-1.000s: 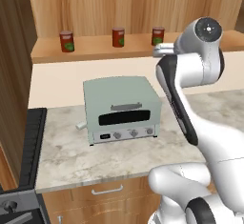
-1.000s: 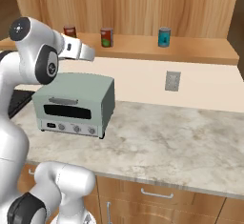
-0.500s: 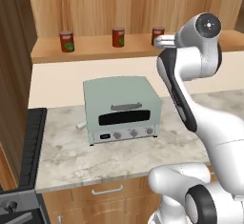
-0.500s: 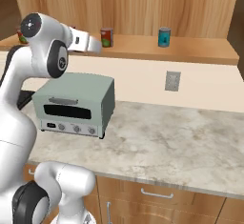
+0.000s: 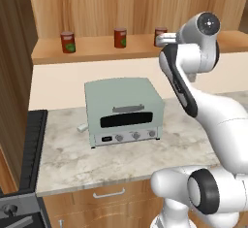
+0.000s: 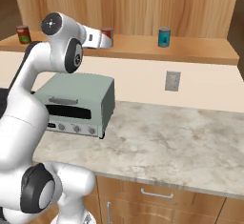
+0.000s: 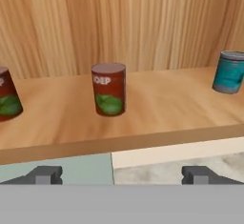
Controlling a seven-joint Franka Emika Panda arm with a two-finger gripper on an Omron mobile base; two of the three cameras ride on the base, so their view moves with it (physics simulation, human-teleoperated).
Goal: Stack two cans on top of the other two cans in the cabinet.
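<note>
The cabinet (image 5: 145, 52) is light wood-grain with a plank back and one long open shelf. On the shelf stand four small cylindrical tins, well apart, none stacked: three red ones with green patches, at far left (image 5: 68, 42), in the middle (image 5: 120, 37) and right of it (image 7: 109, 89), plus one teal-blue can (image 6: 164, 36) at the right. The pincer (image 7: 121, 174) hangs spread and empty, near the shelf's front edge. Below, a boxy pale-green toaster oven (image 5: 123, 110) sits on the marbled worktop (image 6: 167, 137).
</note>
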